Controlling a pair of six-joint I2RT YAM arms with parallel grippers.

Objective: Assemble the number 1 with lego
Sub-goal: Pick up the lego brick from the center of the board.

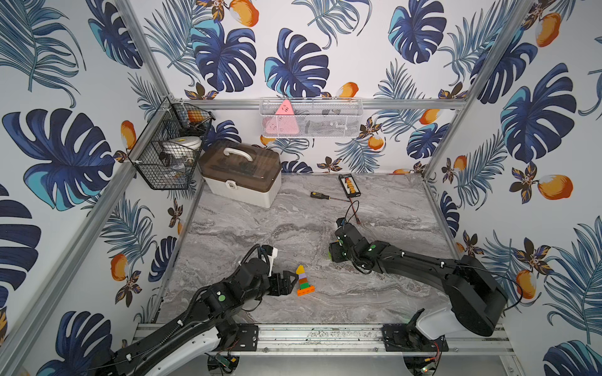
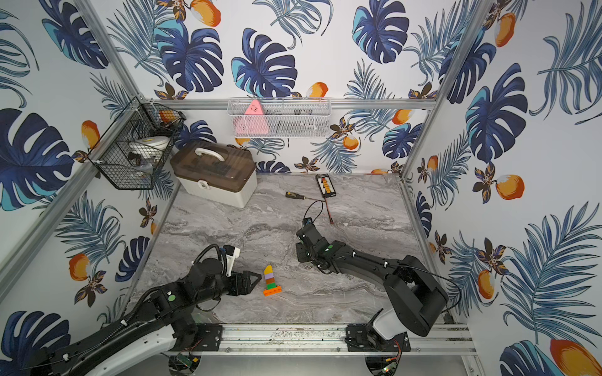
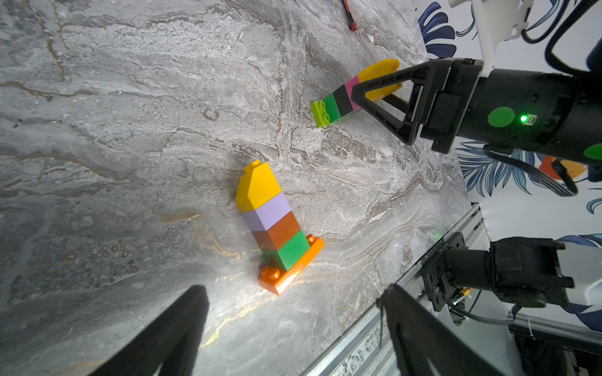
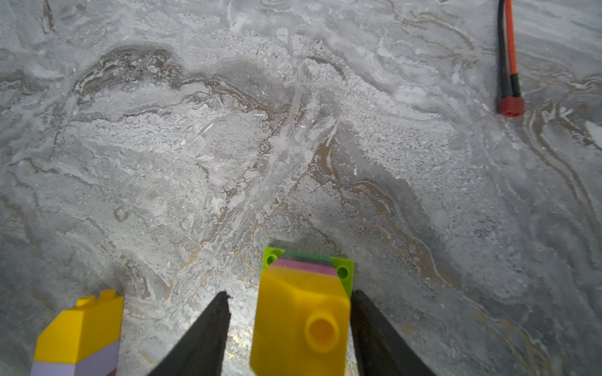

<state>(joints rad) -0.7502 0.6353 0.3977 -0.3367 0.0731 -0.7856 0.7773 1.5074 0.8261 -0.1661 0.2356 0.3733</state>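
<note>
The room is brightly and evenly lit from overhead. In both top views the arms throw only soft, pale shadows on the marble counter (image 1: 374,293), and the wide lens stretches the patterned walls (image 1: 49,162) toward the corners. In the left wrist view a white glare patch lies on the counter just beside the lego tower (image 3: 273,224), which casts a dull shadow. In the right wrist view the yellow brick (image 4: 299,325) nearest the lens is blurred, while the counter beyond it looks sharp.
</note>
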